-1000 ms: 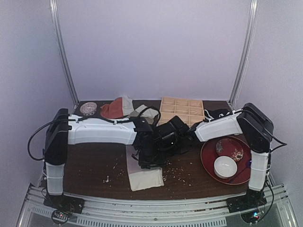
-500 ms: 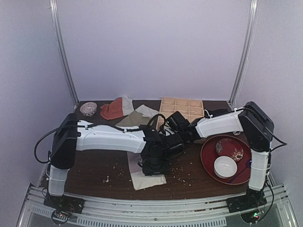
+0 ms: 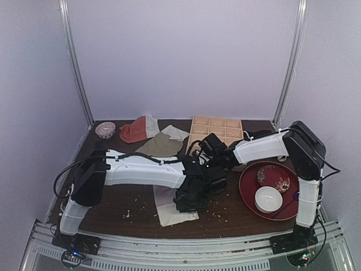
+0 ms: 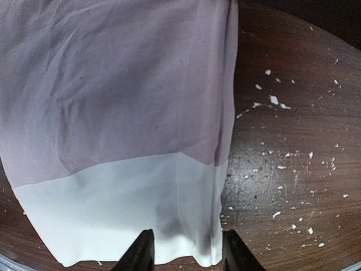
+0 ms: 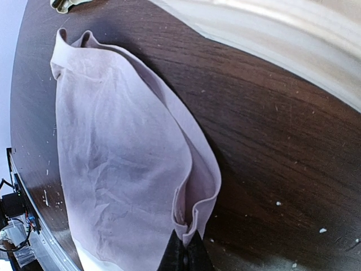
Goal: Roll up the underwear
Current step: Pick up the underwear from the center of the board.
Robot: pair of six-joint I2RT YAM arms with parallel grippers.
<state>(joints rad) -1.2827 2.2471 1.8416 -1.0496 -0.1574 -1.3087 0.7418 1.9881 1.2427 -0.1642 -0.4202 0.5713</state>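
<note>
The underwear (image 4: 113, 96) lies flat on the dark table, mauve-pink with a wide white waistband (image 4: 113, 203) at the near end. In the top view the waistband (image 3: 175, 213) shows below the arms. My left gripper (image 4: 186, 257) is open, its fingers astride the waistband's near right corner, low over it. My right gripper (image 5: 185, 251) is shut on the underwear's folded mauve side edge (image 5: 194, 209) and lifts it slightly into a loop. In the top view both wrists crowd over the cloth's middle and hide it.
An olive-green cloth (image 3: 161, 145), an orange-red and white cloth (image 3: 135, 131), a small bowl (image 3: 105, 130) and a wooden compartment tray (image 3: 216, 131) sit at the back. A red plate (image 3: 251, 197) with a white bowl (image 3: 268, 199) is at the right. Crumbs (image 4: 276, 101) dot the table.
My left arm has swung right and toward the near edge, bringing its gripper over the waistband and uncovering the olive-green cloth. The right arm has barely moved.
</note>
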